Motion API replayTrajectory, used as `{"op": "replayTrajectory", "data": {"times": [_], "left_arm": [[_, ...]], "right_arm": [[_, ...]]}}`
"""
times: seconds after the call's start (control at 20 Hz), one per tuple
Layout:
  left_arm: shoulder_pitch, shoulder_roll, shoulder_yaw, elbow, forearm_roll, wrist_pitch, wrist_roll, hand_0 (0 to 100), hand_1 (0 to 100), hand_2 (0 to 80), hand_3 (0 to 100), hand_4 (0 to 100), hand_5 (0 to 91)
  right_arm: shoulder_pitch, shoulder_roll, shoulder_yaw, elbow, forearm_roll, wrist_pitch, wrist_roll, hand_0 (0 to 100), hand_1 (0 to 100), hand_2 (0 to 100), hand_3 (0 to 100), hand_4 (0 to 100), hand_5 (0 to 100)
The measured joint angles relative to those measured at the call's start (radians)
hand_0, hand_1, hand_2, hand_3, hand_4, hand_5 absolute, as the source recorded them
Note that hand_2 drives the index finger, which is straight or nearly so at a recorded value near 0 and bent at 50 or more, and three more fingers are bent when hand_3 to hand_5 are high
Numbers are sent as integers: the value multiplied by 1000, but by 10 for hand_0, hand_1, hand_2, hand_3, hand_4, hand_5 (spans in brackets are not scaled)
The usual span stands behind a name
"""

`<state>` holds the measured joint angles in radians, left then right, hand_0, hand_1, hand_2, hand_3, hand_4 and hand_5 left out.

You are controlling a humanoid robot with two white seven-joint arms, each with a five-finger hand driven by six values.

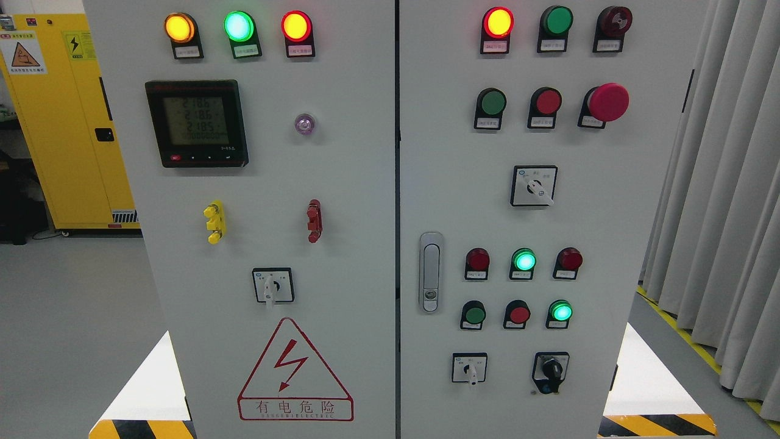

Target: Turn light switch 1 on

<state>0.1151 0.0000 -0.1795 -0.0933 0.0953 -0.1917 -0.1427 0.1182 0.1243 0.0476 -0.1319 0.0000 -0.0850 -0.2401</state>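
A grey electrical cabinet (365,201) with two doors fills the head view. Its right door carries rows of buttons and lamps: a lit red lamp (498,22) at the top, a big red mushroom button (607,102), a white rotary selector (534,186), and lower rows with a lit green lamp (523,261) and a lit green button (560,311). At the bottom sit a white selector (470,367) and a black knob switch (551,370). I cannot tell which control is switch 1. Neither of my hands shows in the picture.
The left door holds three lit lamps (238,26), a digital meter (197,122), a white selector (272,285) and a red electric-hazard triangle (295,372). A door latch (431,271) sits by the seam. A yellow cabinet (67,122) stands back left, grey curtains (725,183) at right.
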Motion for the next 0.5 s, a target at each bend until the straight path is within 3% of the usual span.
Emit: {"op": "replayTrajectory", "data": {"times": [0.5], "left_arm": [[5,0,1,-4,4,0,-4,145,113,0,0,0,0]], "right_arm": [[0,0,0,0,0,0,0,0,500,40,0,0,0]]}}
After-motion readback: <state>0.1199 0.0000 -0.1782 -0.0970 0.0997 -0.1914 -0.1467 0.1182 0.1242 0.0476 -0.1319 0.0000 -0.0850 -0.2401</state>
